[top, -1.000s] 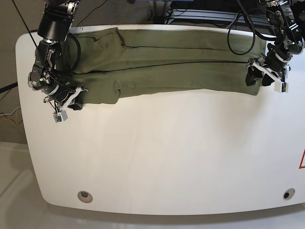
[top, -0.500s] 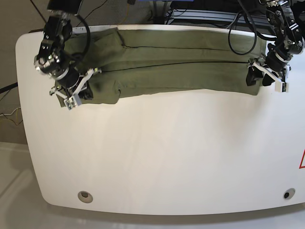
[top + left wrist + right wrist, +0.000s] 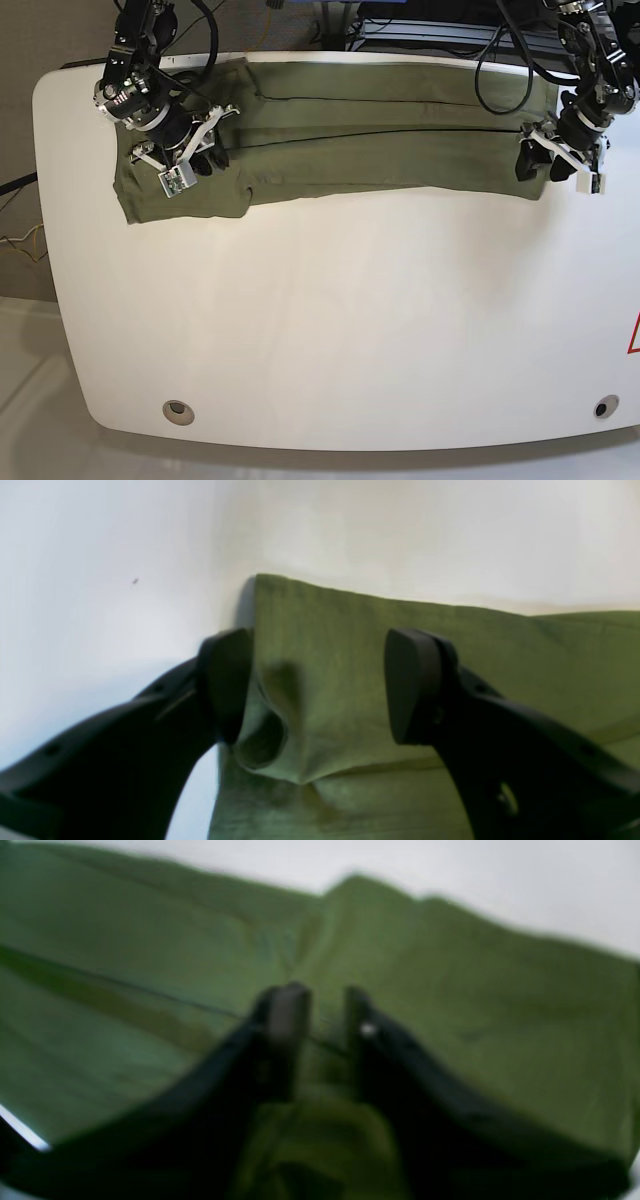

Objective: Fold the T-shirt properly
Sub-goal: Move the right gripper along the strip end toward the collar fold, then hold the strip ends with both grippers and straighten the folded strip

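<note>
Table [image 3: 330, 330]: white, rounded corners, round fitting [image 3: 179, 411] near front-left corner, another [image 3: 600, 407] near front-right; red mark [image 3: 634, 335] at right edge.
Floor [image 3: 20, 400]: pale, off table's left and front.
T-shirt [image 3: 380, 130]: olive green, folded into long band along table's far edge, lying flat.
Cables [image 3: 500, 70]: black, looping over table's far edge.
Right gripper [image 3: 208, 145]: over shirt's left end, narrow gap between tips, nothing pinched.
Left gripper [image 3: 317, 685]: at shirt's right end, spread wide, cloth fold between tips, ungripped.
</note>
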`<action>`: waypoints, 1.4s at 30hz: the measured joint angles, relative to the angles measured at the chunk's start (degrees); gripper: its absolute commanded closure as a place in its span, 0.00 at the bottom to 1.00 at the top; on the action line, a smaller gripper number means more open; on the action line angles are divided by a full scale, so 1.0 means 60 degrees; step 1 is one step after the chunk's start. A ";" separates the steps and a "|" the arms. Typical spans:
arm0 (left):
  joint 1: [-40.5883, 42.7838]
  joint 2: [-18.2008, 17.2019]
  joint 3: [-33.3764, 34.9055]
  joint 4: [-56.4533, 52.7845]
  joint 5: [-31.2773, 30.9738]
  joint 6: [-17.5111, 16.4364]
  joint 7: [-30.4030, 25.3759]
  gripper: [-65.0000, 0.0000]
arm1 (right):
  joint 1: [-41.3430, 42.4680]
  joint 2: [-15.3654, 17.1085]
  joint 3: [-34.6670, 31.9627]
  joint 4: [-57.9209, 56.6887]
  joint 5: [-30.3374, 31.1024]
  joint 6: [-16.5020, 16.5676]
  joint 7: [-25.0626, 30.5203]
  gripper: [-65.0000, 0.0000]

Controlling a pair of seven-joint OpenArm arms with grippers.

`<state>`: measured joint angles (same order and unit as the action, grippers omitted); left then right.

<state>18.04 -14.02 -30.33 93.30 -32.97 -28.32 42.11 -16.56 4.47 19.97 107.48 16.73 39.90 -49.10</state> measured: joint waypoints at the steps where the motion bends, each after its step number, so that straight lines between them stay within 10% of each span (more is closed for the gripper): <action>1: 0.0004 0.0000 0.0000 0.0000 -0.0004 -0.0004 -0.0004 0.39 | -0.0033 -0.0004 0.0011 -0.0004 0.0000 -0.0004 -0.0004 0.55; 13: -0.0018 -0.0029 -0.0004 -0.0022 0.0062 -0.0007 -0.0025 0.40 | -0.0029 -0.0277 0.0273 0.0634 0.0204 0.0007 0.0444 0.57; 29: -0.0044 -0.0076 -0.0007 -0.0284 0.0135 -0.0047 0.0044 0.40 | 0.0346 0.1005 0.0641 -0.1195 0.0164 -0.0076 0.0324 0.58; 42: -0.0124 -0.0098 0.0015 -0.0561 0.0135 -0.0040 -0.0018 0.41 | 0.0714 0.0656 0.0474 -0.1235 0.0270 0.0029 0.0397 0.57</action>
<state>17.30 -14.61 -30.24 89.93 -32.16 -28.56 42.00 -12.27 8.40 22.81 100.07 18.35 40.07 -46.72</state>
